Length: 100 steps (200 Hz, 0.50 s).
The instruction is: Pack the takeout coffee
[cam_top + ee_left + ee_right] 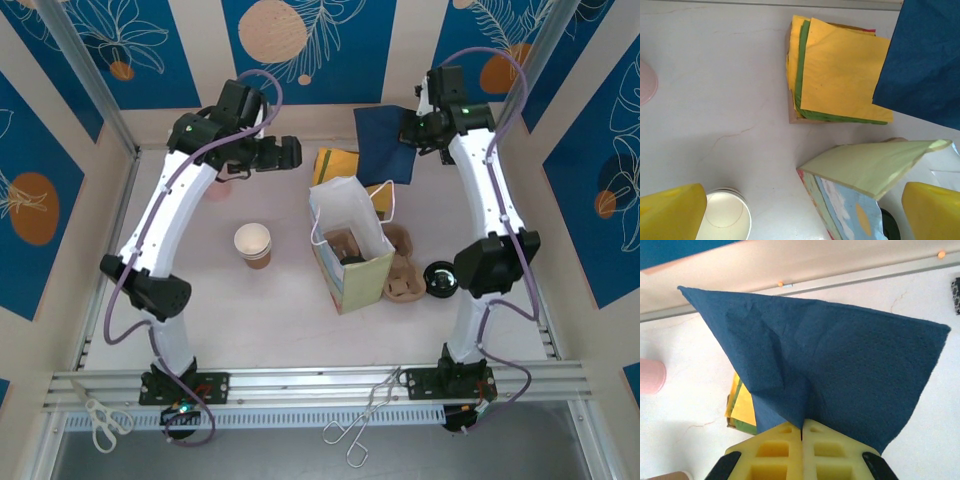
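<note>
apparently the takeout coffee [352, 262] sits inside the open paper bag [350, 285] at the middle of the surface, only its black lid showing, so the packing seems down to extras. the right end effector [801, 427] is clenched on a fold of a blue napkin [840, 365], holding it up near the far edge, likely so it can go into the bag. the left end effector [290, 152] hangs released beside the yellow napkin stack [840, 75], clear of the bag's mouth.
</note>
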Each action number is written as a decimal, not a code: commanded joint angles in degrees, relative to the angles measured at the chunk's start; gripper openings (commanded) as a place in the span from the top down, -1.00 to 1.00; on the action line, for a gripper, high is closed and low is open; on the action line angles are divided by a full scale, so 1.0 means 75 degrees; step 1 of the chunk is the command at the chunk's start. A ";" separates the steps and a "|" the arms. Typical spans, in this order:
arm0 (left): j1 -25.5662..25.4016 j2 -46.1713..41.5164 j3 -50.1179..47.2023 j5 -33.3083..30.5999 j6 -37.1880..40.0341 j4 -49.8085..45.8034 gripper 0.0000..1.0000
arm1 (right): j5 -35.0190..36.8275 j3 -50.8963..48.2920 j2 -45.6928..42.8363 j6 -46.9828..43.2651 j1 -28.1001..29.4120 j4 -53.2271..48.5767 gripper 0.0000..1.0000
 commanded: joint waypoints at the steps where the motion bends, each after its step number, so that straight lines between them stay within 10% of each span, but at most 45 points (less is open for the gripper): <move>1: -0.0082 -0.0483 -0.0432 0.0237 0.0132 0.0502 -1.00 | 0.0022 -0.0083 -0.0746 0.0164 -0.0004 -0.0121 1.00; 100: -0.0177 -0.1833 -0.2245 0.0461 -0.0005 0.1435 -1.00 | -0.0281 -0.0257 -0.2882 0.0348 0.0716 -0.0105 1.00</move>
